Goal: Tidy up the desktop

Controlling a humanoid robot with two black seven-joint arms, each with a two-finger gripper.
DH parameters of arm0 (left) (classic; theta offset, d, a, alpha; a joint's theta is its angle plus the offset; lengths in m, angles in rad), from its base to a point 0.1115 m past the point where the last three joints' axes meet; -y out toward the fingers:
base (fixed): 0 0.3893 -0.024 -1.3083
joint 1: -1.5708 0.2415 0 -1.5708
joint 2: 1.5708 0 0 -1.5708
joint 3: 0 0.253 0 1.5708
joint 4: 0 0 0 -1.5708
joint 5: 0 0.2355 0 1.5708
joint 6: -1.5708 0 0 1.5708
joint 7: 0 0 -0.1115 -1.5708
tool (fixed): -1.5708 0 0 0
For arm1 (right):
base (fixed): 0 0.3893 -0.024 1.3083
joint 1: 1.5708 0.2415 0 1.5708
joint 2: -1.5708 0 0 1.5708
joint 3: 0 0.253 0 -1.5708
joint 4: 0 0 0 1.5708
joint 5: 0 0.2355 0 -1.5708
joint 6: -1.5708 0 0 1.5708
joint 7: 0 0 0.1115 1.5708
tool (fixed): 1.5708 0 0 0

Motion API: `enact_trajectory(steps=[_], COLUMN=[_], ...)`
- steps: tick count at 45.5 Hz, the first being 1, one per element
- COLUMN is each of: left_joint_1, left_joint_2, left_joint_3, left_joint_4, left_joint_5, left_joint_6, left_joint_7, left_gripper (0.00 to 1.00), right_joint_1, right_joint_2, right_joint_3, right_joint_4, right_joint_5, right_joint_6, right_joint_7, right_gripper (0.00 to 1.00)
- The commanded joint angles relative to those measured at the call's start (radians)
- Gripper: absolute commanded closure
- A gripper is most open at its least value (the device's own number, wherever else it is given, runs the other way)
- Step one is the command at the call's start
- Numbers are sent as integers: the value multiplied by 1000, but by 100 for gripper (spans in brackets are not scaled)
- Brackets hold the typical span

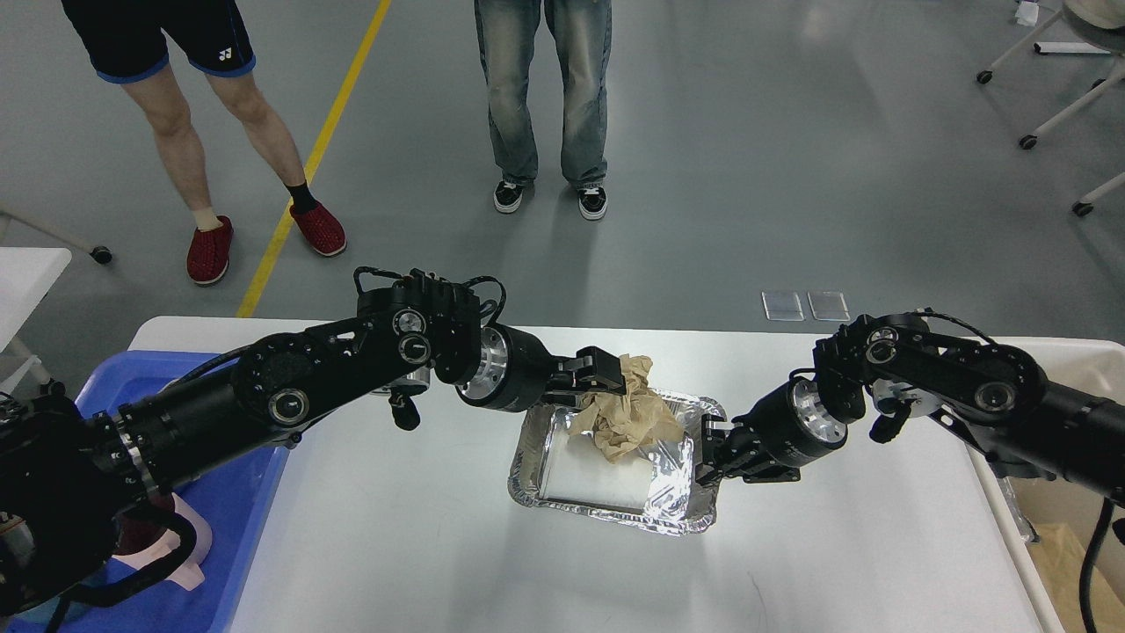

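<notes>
My left gripper (606,369) is closed on the crumpled brown paper (626,411), holding it over the far rim of the foil tray (615,512). My right gripper (710,453) pinches the tray's right rim. The tray sits mid-desktop (395,527), with bare white surface before it and to both sides. A blue tray (255,501) overhangs the desktop's left edge; a cream bin (1077,352) stands at its right edge.

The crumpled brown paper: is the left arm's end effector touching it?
Touching. The head view shows the left end effector closed on the upper edge of the brown paper, above the foil tray.
</notes>
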State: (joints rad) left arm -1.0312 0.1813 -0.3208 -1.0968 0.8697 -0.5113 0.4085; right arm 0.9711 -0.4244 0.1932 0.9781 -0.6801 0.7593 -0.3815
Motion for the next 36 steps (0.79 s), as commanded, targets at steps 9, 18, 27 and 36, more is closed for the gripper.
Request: enact_trajectory(steps=[9,18,27,36], left_joint_1=[2,-1,8,147], left_joint_2=[3,36,73,89], left_joint_3=[-35,-124,-185,-458], left_joint_4=[-8,-17,-20,-15], left_joint_5=[-9,-34,-57,-187], left_joint_6=[0,-4,8,132], left_joint_7=[0,0,-11,-14], left_gripper=[3,3,3,3], right_joint_1=[0,0,-3,-6], right_joint_2=[-4,-4,-1,-4], right_joint_3=[0,2,0,2], right_joint_4=[1,-1,-1,-1], right_joint_5=[1,-1,-1,-4], right_joint_6=[0,0,0,-6], right_joint_7=[0,1,1,0], right_gripper=[100,100,100,100])
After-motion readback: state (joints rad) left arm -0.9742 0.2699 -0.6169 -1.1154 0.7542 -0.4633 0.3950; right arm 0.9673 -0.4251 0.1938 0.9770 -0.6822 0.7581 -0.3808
